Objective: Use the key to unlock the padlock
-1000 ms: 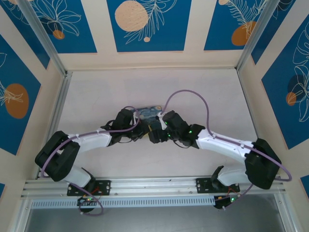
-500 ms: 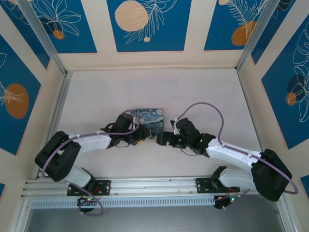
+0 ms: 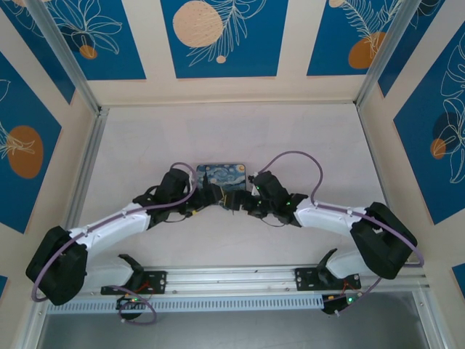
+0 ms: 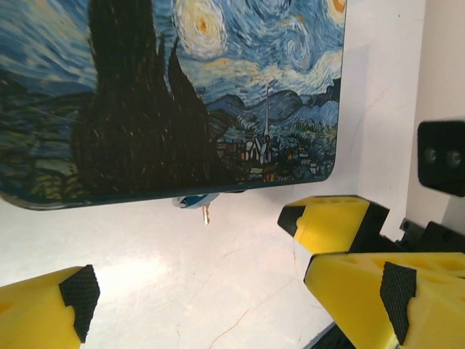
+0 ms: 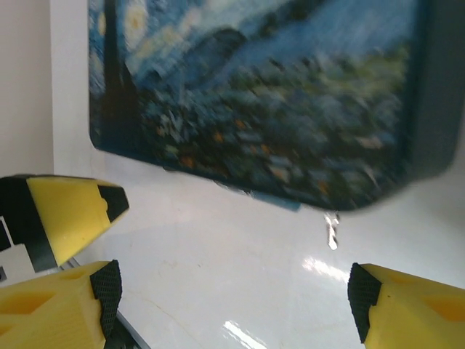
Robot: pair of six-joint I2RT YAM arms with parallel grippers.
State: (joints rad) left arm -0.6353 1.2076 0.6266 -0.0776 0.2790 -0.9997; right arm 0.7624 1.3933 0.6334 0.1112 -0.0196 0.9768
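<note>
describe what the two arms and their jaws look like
Both the left arm and right arm have white tube-like links between bulky black joint housings. A thin lilac cable runs along each. Small green lights glow near the right wrist. The jaws are bright yellow blocks tipped with black textured pads.

1. The padlock (image 4: 193,201) lies mostly hidden under the tin's (image 4: 182,94) near edge; a bluish sliver shows.
2. The key (image 4: 207,213) pokes out just below it, its head hidden.
3. The tin runs off the left wrist view's top and left edges.
4. In the right wrist view, tin (image 5: 254,94) and key (image 5: 332,230) are blurred.
</note>
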